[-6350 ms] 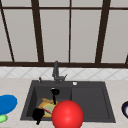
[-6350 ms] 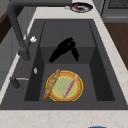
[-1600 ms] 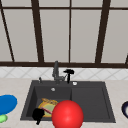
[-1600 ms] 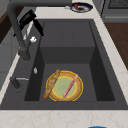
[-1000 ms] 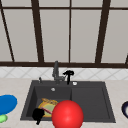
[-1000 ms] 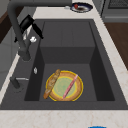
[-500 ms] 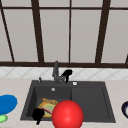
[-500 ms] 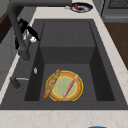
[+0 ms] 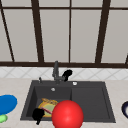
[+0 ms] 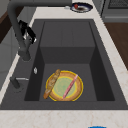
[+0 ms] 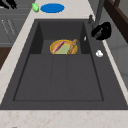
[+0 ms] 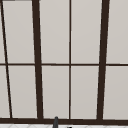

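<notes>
Your right robot hand sits curled around the faucet at the sink's back edge. It's rigid, slick metal, so grab the lever handle squarely.

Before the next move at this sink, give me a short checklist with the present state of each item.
1. Right hand at the faucet: ok, it sits just right of the faucet's upright, by its base.
2. Right hand's hold on the faucet: cannot tell, hand and faucet blend together.
3. Left hand out of the way: ok, it hangs at the sink's front left corner.
4. Plate placed in the left basin: ok, flat on the bottom with a baguette and a pink stick across it.
5. Right basin free of things: ok.
6. Water running: cannot tell.
</notes>
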`<action>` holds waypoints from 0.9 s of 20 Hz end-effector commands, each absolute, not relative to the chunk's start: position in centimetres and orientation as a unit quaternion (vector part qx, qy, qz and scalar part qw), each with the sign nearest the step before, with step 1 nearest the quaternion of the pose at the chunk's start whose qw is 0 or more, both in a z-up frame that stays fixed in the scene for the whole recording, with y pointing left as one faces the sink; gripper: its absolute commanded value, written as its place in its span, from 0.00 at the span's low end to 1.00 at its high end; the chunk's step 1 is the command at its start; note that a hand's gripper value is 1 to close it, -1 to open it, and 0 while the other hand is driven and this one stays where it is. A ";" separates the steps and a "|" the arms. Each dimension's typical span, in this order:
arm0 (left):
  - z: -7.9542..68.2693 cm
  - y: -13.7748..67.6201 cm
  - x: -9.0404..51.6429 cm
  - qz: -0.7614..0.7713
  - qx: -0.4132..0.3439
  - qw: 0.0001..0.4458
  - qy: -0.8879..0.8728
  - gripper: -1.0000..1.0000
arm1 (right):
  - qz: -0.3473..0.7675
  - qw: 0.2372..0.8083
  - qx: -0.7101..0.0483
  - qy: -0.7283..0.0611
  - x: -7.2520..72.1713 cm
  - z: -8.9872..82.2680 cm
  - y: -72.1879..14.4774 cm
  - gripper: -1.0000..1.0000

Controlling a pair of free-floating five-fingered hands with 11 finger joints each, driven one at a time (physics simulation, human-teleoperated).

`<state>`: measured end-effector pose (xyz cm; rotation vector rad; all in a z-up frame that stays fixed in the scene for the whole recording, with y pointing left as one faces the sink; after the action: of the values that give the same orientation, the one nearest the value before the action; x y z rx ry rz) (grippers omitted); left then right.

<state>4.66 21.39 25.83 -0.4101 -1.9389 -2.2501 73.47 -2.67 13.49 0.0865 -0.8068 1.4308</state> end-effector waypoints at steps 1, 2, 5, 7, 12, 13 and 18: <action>25.8 21.4 4.7 -0.749 -0.136 0.072 -0.645 0.50 | 0.640 0.691 0.037 -0.334 74.4 13.3 -1.1 1.00; 25.8 21.4 4.7 -0.749 -0.136 0.072 -0.645 0.50 | 0.642 0.688 0.028 -0.338 74.3 13.5 -1.1 1.00; 25.8 21.4 4.7 -0.749 -0.136 0.072 -0.645 0.50 | 0.641 0.692 0.003 -0.333 74.2 13.4 -0.8 1.00; 25.8 21.4 4.7 -0.749 -0.136 0.072 -0.645 0.50 | 0.639 0.695 0.001 -0.330 74.2 13.5 -0.6 1.00; 25.8 21.4 4.7 -0.749 -0.136 0.072 -0.645 0.50 | 0.639 0.698 -0.005 -0.323 73.7 13.4 -0.2 1.00; 25.8 21.4 4.7 -0.749 -0.136 0.072 -0.645 0.50 | 0.638 0.698 -0.008 -0.323 73.6 13.4 -0.2 1.00; 25.8 21.4 4.7 -0.749 -0.136 0.072 -0.645 0.50 | 0.638 0.698 -0.018 -0.326 73.5 13.5 -0.1 1.00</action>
<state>4.66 21.39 25.83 -0.4101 -1.9389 -2.2501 72.54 -2.22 13.46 -0.0338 -0.8347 1.3968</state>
